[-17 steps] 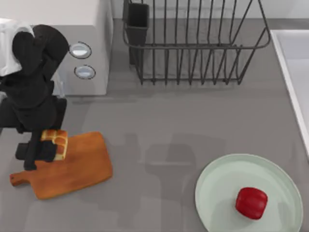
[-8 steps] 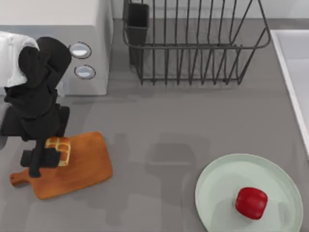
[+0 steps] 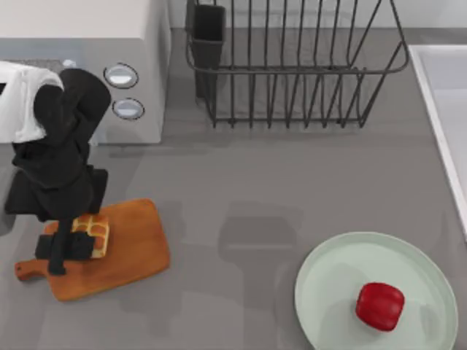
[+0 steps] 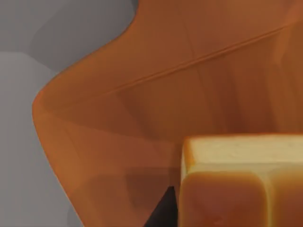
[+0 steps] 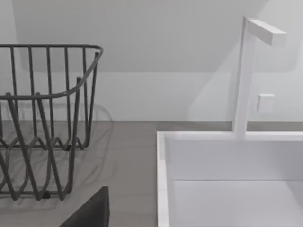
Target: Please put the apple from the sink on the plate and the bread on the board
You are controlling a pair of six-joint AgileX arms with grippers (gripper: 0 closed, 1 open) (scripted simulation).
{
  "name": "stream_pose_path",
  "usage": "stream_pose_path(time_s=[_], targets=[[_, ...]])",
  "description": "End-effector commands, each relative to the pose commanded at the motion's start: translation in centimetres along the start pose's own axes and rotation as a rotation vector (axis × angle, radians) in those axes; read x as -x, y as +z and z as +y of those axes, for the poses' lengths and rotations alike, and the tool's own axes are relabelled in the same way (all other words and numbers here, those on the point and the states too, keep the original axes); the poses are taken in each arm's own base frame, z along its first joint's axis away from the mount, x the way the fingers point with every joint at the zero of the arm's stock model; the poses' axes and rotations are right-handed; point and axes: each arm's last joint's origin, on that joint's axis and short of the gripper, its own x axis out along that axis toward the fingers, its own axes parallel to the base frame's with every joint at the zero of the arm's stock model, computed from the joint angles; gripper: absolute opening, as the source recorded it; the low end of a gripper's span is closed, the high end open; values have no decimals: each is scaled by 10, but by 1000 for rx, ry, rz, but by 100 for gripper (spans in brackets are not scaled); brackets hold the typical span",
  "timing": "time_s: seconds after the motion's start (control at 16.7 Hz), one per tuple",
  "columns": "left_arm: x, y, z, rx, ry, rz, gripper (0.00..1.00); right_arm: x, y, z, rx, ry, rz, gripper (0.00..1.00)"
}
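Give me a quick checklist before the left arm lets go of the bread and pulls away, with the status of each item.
1. Apple on the plate: ok.
2. Bread above the board, not past its edge: ok.
3. Bread resting flat on the board: cannot tell.
4. Left gripper at the bread: ok; grip state: cannot tell.
5. Nothing else on the board beside the bread: ok.
6. Sink basin, as far as visible, holds nothing more: ok.

A rendered kitchen: a dark wire dish rack [image 3: 292, 65] at the frame's top, a white sink [image 5: 227, 179] with faucet [image 5: 248, 71], a microwave-like appliance [image 3: 109, 65] upper left, on a grey table [image 3: 241, 189].
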Motion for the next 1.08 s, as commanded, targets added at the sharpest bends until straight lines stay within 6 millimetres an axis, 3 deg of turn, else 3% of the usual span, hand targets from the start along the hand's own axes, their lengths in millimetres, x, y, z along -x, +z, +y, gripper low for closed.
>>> stream_pose_path(time_s=[0.12, 0.9, 1.08], targets=[[0, 0, 0, 0, 0, 0, 0, 0, 0, 0, 0, 0, 0, 100], [0, 0, 0, 0, 0, 0, 98, 0, 0, 0, 0, 0, 0, 100], [0, 0, 0, 0, 0, 0, 100, 0, 0, 0, 0, 0, 0, 100]])
